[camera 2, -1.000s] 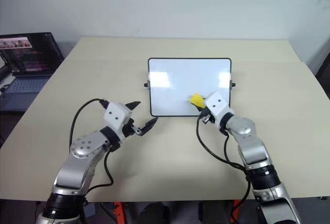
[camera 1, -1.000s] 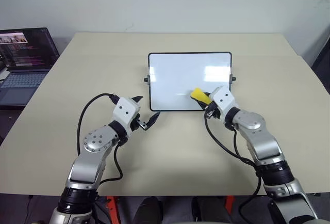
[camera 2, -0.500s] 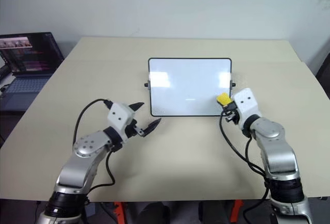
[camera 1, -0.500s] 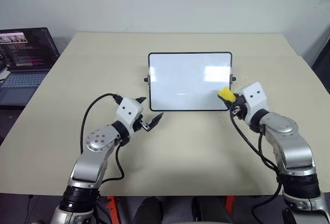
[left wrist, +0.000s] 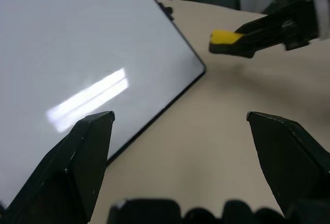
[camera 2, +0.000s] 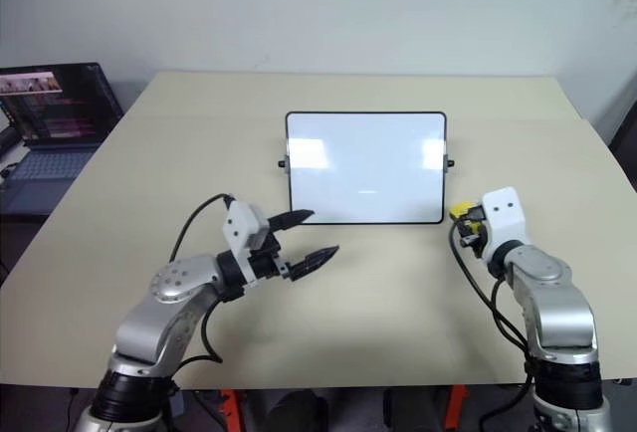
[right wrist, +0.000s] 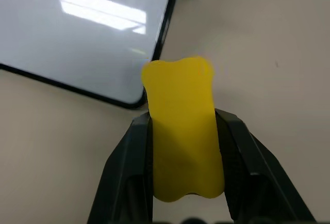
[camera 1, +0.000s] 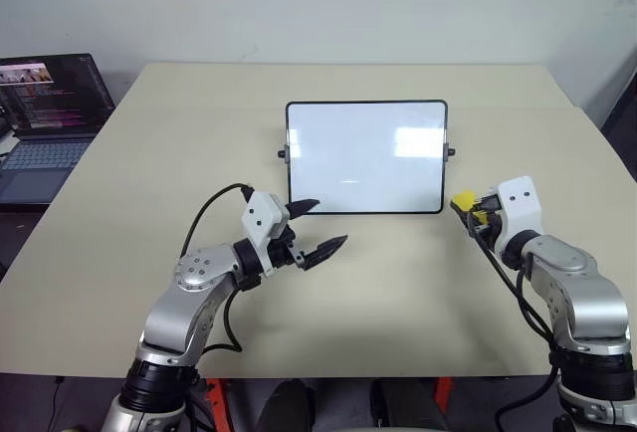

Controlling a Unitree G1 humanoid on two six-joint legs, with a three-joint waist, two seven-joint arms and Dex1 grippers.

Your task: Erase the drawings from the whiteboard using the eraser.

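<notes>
Nearest me, the left gripper (camera 1: 317, 228) hangs spread wide with nothing in it, around 7 o'clock off the whiteboard (camera 1: 366, 156). The right gripper (camera 1: 466, 205) is clamped on the yellow eraser (camera 1: 462, 199), off the board's corner at about 4 o'clock. No mark is left on the board, so quitting here risks missing nothing.

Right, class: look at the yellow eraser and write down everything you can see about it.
The eraser is a small, smooth yellow block with a wavy, notched end, matte like foam or plastic. The side view shows a dark underside. The right gripper has its jaws shut on its two long sides, holding it roughly level above the table, just beyond the whiteboard's near right corner. It touches neither board nor table.
</notes>
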